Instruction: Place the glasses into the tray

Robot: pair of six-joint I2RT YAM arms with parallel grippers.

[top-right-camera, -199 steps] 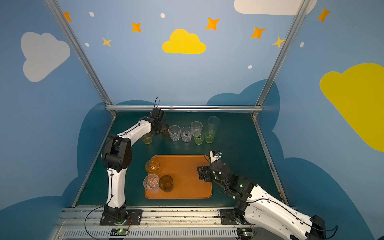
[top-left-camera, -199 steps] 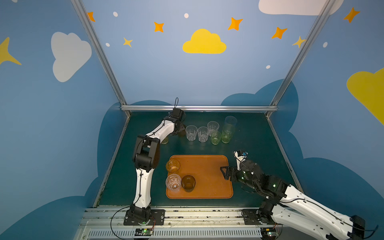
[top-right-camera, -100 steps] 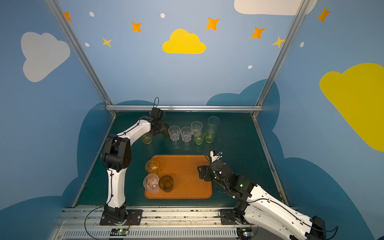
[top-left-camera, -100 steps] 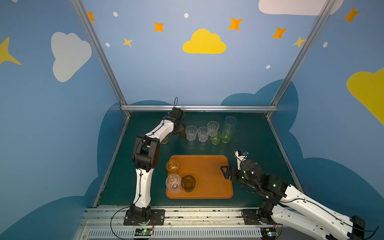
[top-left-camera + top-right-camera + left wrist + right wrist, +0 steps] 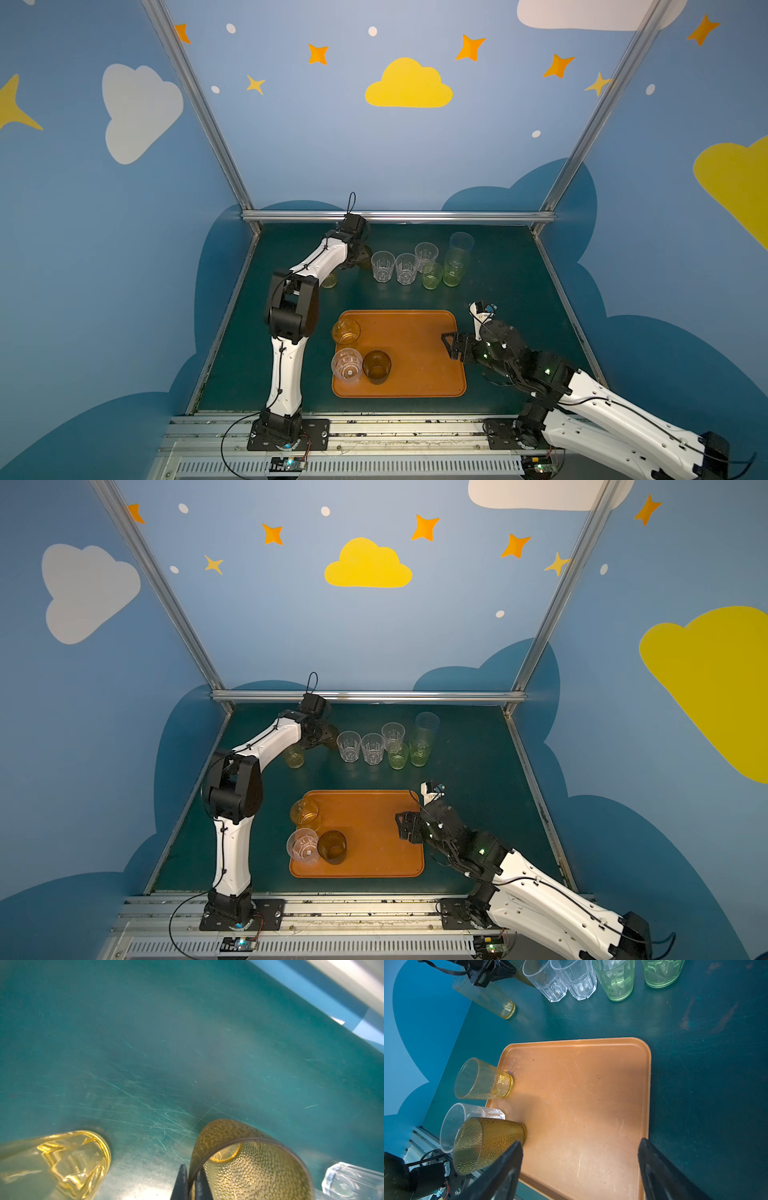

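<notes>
At the back left, my left gripper (image 5: 190, 1177) is shut on the wall of a dimpled amber-brown glass (image 5: 251, 1165), one finger inside and one outside the rim. In both top views that gripper (image 5: 360, 254) (image 5: 328, 735) sits just left of the row of glasses. The orange-brown tray (image 5: 419, 332) (image 5: 581, 1088) holds an amber glass (image 5: 345, 331), a clear glass (image 5: 347, 365) and a dark brown glass (image 5: 376, 366) at its left end. My right gripper (image 5: 451, 345) (image 5: 579, 1142) hangs open over the tray's right edge, holding nothing.
A yellow-green glass (image 5: 329, 280) (image 5: 68, 1159) stands under my left arm. To the right of the held glass stand three clear tumblers (image 5: 382, 266), a short green one (image 5: 432, 275) and tall green and greyish ones (image 5: 456, 266). A metal rail (image 5: 399, 216) closes the back.
The left gripper has closed the last bit onto the glass's wall. Neither arm has visibly shifted, and no glass has moved.
</notes>
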